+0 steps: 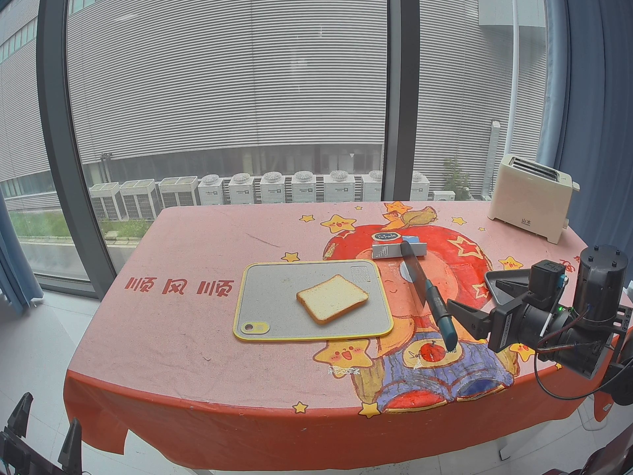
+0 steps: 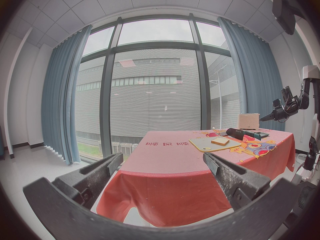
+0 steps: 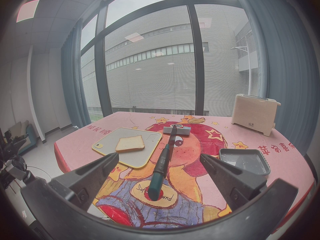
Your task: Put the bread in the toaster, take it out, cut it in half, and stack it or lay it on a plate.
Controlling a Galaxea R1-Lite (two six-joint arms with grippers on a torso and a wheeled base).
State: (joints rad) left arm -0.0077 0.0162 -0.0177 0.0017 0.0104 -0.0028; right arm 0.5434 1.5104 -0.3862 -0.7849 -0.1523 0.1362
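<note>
One whole slice of bread point(image 1: 331, 297) is seen lying flat on the right half of a grey cutting board point(image 1: 270, 311) with a yellow rim, which is set near the middle of the table point(image 1: 198, 245). Just to the right of the board a knife point(image 1: 432, 298) is laid, apart from the board's edge; its dark blade is propped on a small grey knife rest point(image 1: 386, 251) and its teal handle is pointed toward the near edge. Farther right a dark grey tray point(image 3: 245, 160) is placed, and a cream toaster point(image 1: 533, 197) is stood upright at the far right corner, well apart from the bread. The right gripper point(image 3: 158, 157) is held above the table's near right side, just off the end of the knife handle, with its fingers spread wide and nothing between them. The left gripper point(image 2: 162, 155) is kept low beyond the table's near left corner, well apart from everything, its fingers likewise parted and unloaded
</note>
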